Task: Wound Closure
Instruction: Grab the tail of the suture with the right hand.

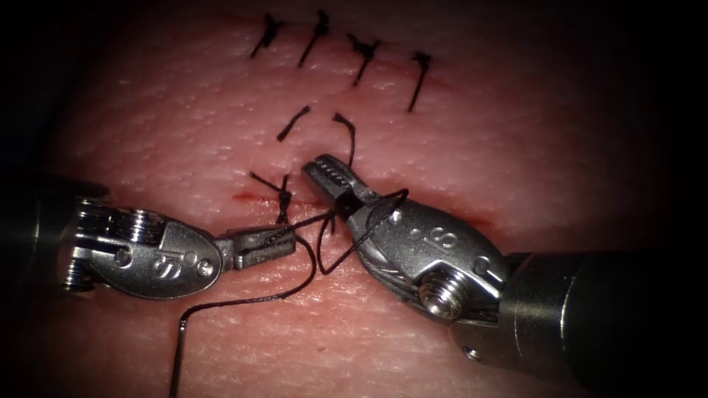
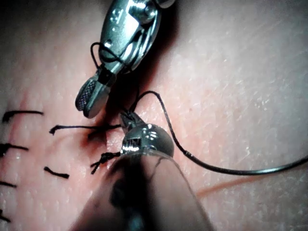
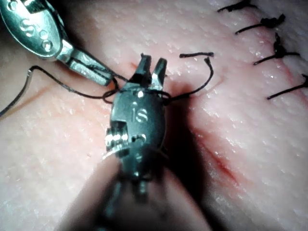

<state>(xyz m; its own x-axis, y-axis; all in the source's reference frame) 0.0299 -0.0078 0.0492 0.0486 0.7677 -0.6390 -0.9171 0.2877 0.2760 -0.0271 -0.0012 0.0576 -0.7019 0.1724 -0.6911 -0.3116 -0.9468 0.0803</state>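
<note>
My left tool comes in from the left, jaws shut on the black thread just below a fresh knot on the red line of the cut. My right tool comes in from the lower right with its jaws open and nothing between them; in the right wrist view the two jaws stand apart. Thread is looped around the right tool behind its jaws. A short thread end curls just above them. The needle lies free on the tissue at the lower left, held by neither tool.
Several finished stitches with cut ends run across the top of the tissue. A loose bit of thread lies between them and the tools. The right tool's wrist covers the tissue at the lower right.
</note>
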